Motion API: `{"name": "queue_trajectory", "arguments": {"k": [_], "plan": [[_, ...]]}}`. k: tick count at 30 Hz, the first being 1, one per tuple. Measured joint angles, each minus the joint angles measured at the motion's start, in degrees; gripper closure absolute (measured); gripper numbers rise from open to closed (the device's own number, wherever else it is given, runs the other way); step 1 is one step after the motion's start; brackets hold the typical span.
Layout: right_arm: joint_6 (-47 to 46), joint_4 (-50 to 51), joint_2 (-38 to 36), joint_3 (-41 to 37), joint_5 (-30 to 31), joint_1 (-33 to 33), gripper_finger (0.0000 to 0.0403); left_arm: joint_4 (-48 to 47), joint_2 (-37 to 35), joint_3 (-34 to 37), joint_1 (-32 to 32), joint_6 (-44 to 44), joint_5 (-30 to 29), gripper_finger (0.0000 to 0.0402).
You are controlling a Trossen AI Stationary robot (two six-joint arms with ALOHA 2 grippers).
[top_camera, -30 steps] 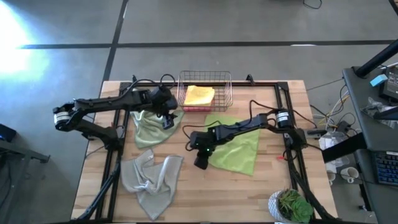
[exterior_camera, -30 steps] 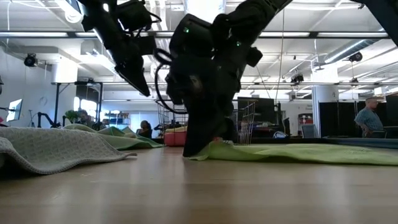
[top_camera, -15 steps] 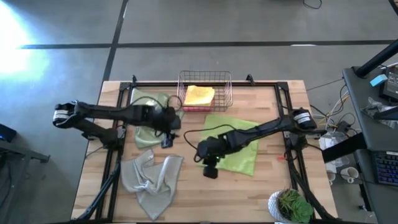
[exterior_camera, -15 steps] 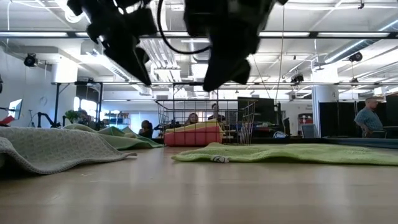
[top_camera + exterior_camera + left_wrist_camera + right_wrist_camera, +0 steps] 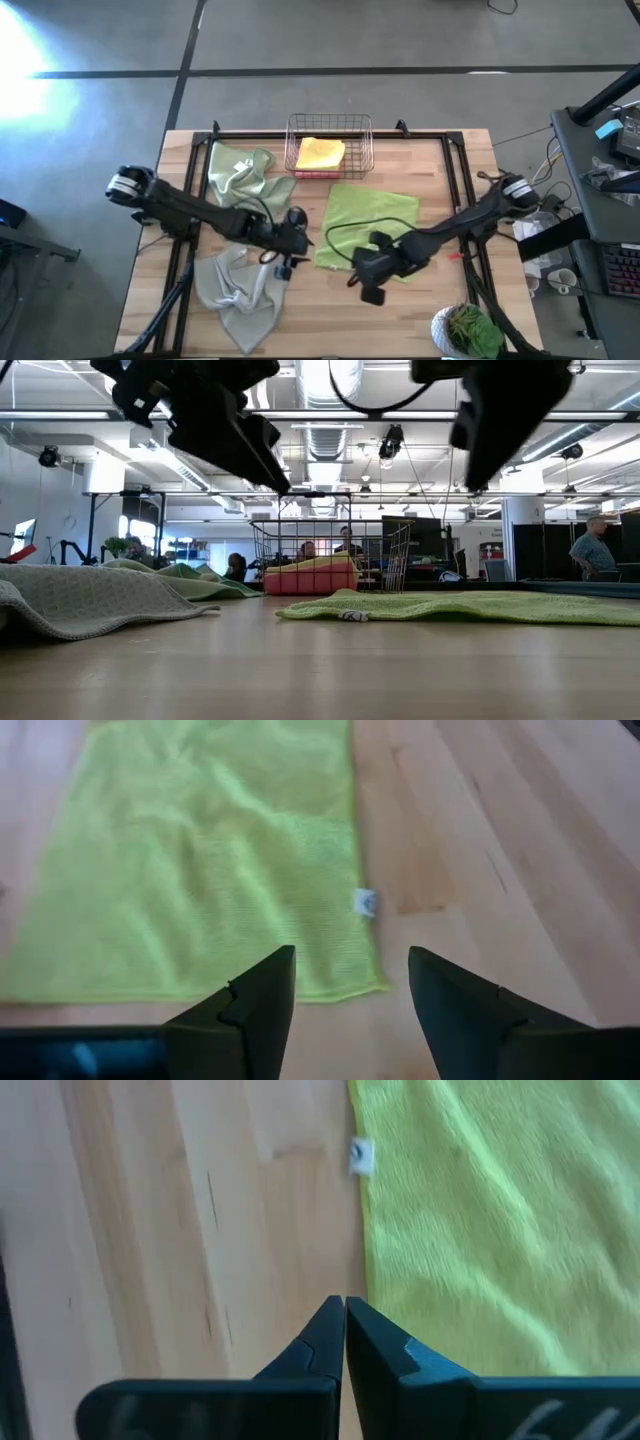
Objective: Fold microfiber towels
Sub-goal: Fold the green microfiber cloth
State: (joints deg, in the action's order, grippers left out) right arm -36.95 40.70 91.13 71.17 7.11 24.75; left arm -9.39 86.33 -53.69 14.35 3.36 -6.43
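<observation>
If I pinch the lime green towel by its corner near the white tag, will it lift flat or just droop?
The lime green towel will probably droop: it lies thin and limp on the table, with soft ripples. It is likely light, so a corner pinch should lift it easily. Pushing would probably bunch it; the grey-beige towel nearby is crumpled.

- The worktop [image 5: 440,315] is pale wood in planks, smooth and matt, its grain showing
- The lime green towel [image 5: 375,225] is soft cloth with a fine nubbly pile, matt, with a small white tag [image 5: 365,901] at its edge
- The grey-beige towel [image 5: 235,290] is limp, creased cloth
- The basket [image 5: 330,128] is thin copper-toned wire
- The left tool [image 5: 345,995] has dark, matt fingers
</observation>
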Motion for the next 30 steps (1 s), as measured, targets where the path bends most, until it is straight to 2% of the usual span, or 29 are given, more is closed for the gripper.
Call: {"name": "queue_trajectory", "arguments": {"k": [4, 11, 20, 27, 30], "plan": [[-5.7, -0.4, -3.6, -4.5, 1.1, 1.8, 0.0394, 4.5, 5.4, -0.3, 1.2, 0.0, -0.1, 0.0221], [-12.7, -5.0, -6.7, -10.3, 2.1, 3.5, 0.0394, 5.6, 13.7, -2.2, 1.5, 0.0, -0.1, 0.0221], [-13.7, -9.9, -6.6, -13.2, 2.0, 4.4, 0.0394, 8.9, 19.7, -2.2, 1.4, 0.1, -0.3, 0.0221], [-14.1, -10.0, -6.6, -13.3, 2.0, 4.6, 0.0394, 12.5, 22.8, -2.5, 1.4, -0.1, -5.7, 0.0221], [-14.2, -9.7, -6.6, -13.3, 1.6, 5.1, 0.0394, 13.4, 23.7, -2.5, 1.4, -0.2, -6.1, 0.0225]]}}
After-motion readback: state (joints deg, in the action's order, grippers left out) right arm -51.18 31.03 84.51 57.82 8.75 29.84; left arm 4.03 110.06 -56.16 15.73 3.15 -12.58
